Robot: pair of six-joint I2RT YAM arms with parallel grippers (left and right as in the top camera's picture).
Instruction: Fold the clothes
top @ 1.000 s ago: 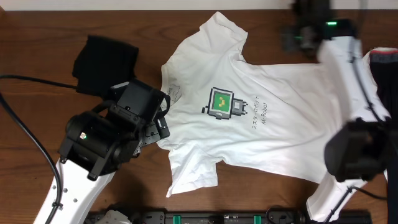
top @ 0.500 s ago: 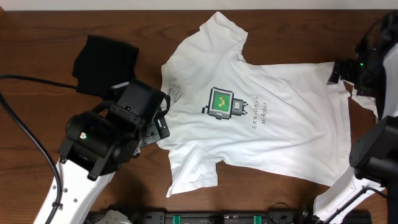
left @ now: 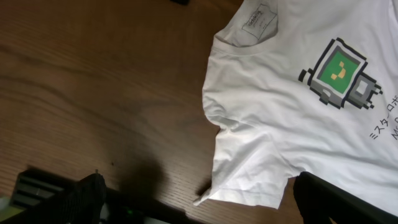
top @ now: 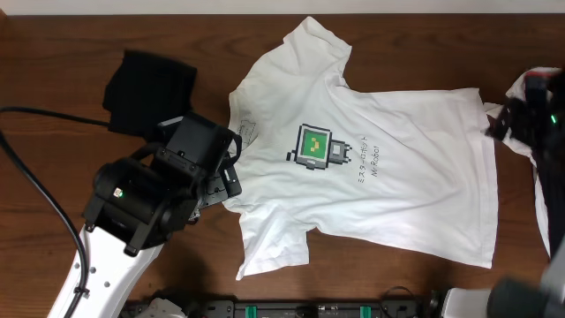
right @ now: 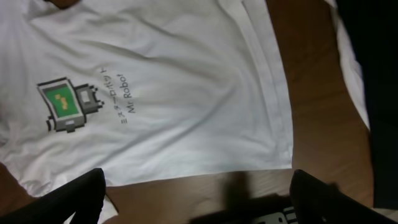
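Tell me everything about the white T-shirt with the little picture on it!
The T-shirt is white, soft-looking cloth with short sleeves. It lies spread flat, front up, on the brown wooden table, only lightly wrinkled and not folded yet. Its chest has a small green-and-black blocky picture with grey words beside it. A label shows inside the neck.

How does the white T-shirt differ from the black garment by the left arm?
The white T-shirt is spread flat, print up; the black garment sits in a compact bundle. The white T-shirt covers far more table than the black garment. Both lie on the wooden table, apart from each other.
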